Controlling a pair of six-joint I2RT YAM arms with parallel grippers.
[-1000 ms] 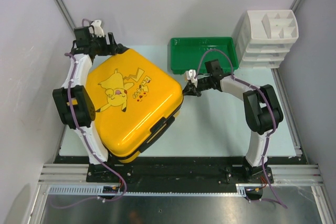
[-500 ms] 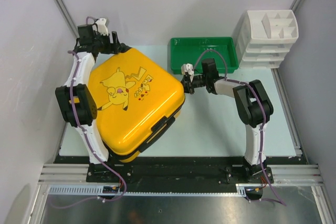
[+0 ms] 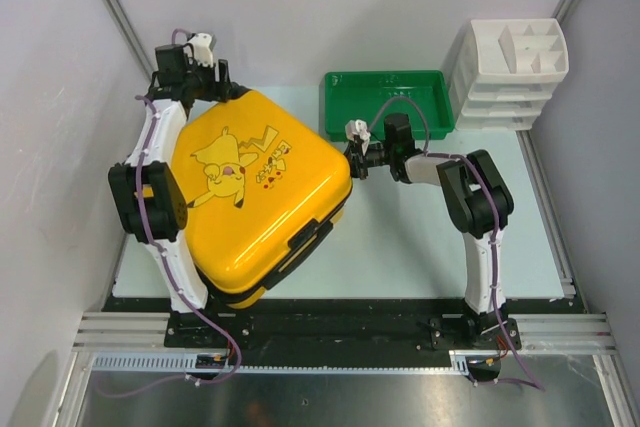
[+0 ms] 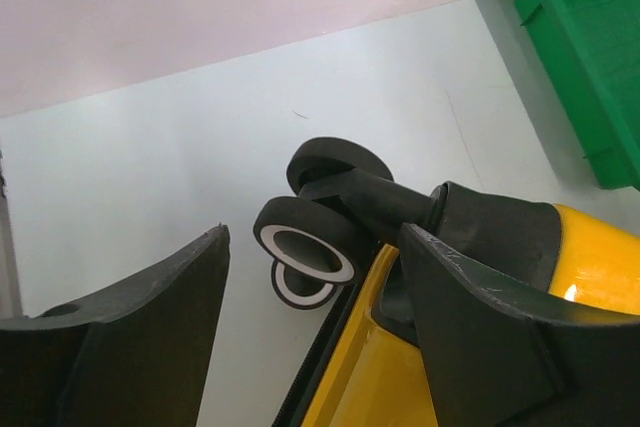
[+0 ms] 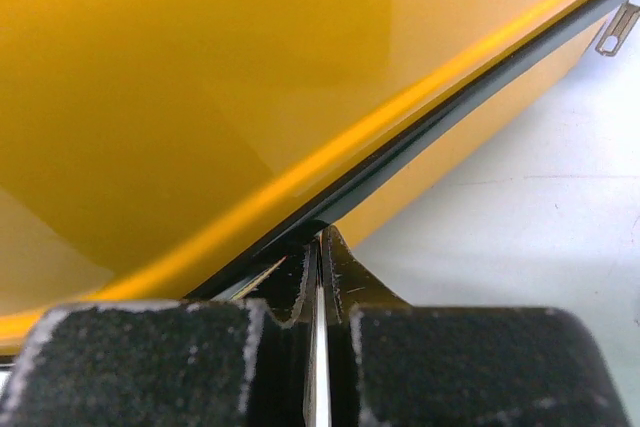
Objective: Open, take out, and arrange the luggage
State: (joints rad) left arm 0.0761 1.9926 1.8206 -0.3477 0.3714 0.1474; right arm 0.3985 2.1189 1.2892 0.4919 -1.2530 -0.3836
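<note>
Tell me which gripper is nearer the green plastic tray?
Right. The right gripper sits by the green plastic tray; the left gripper is beyond the yellow hard-shell suitcase, at its wheels.

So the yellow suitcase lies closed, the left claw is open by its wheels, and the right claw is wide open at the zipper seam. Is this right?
Not quite. The right claw is shut, not wide open: the right wrist view shows its fingers pressed together at the zipper seam. The rest holds: the suitcase lies closed, the left claw open by the wheels.
</note>
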